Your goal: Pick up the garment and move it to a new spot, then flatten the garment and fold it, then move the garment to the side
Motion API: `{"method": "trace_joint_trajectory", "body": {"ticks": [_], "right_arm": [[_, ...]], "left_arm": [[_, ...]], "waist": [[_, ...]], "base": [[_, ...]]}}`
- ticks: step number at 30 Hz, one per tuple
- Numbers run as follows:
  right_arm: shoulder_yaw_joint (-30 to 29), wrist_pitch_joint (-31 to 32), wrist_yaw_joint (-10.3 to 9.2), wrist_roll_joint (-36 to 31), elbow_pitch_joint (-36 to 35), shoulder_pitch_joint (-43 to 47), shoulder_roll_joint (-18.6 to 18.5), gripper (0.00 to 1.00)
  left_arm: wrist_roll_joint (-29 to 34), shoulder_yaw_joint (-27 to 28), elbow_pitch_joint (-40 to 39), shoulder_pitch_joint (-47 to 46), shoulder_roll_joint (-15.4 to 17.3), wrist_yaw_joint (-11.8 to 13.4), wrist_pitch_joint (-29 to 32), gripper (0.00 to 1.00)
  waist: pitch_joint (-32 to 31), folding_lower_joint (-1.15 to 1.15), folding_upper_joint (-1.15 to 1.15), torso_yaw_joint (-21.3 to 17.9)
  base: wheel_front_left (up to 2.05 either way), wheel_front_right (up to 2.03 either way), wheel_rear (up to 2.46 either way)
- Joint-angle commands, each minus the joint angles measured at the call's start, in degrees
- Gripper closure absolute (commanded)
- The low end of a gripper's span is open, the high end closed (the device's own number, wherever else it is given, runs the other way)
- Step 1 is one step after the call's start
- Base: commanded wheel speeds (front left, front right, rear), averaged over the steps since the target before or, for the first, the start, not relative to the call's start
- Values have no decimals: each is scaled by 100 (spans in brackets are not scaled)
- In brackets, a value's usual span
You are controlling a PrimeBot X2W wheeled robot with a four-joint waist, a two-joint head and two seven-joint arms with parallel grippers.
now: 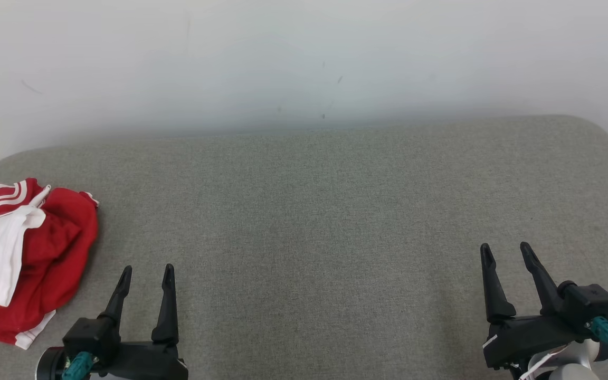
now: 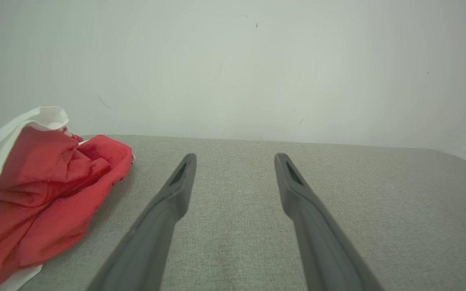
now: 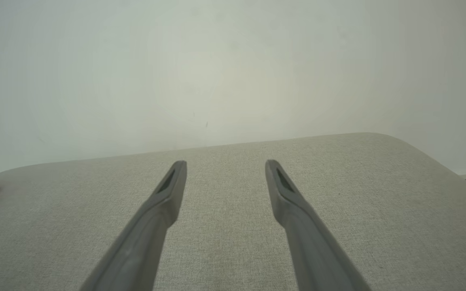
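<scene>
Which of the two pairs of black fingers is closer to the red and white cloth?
The left gripper: its fingers sit just beside the garment; the right gripper is far off.

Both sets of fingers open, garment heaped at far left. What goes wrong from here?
1. The garment is a crumpled heap of red and white layers; the left gripper may pinch only one fold, so it lifts as a lump.
2. It lies by the left edge of the grey surface; a nudge could push it off.
3. The right gripper is far across, so two-handed flattening likely needs the garment carried to the middle first.
</scene>
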Motion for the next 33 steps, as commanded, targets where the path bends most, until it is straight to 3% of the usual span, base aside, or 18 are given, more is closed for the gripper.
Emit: {"method": "trace_joint_trajectory", "body": {"ticks": [1, 25, 33], "right_arm": [[37, -74, 3, -112, -60, 57, 5, 0], [304, -464, 4, -802, -279, 428, 156, 0], [136, -458, 4, -687, -252, 461, 240, 0]], "left_arm": [[172, 35, -58, 63, 38, 8, -41, 0], [821, 171, -105, 227, -23, 150, -19, 0], [638, 186, -47, 217, -42, 157, 30, 0]], "waist": [[0, 0, 0, 2], [25, 0, 0, 6], [33, 0, 0, 3]], "base": [[0, 0, 0], [0, 0, 0], [0, 0, 0]]}}
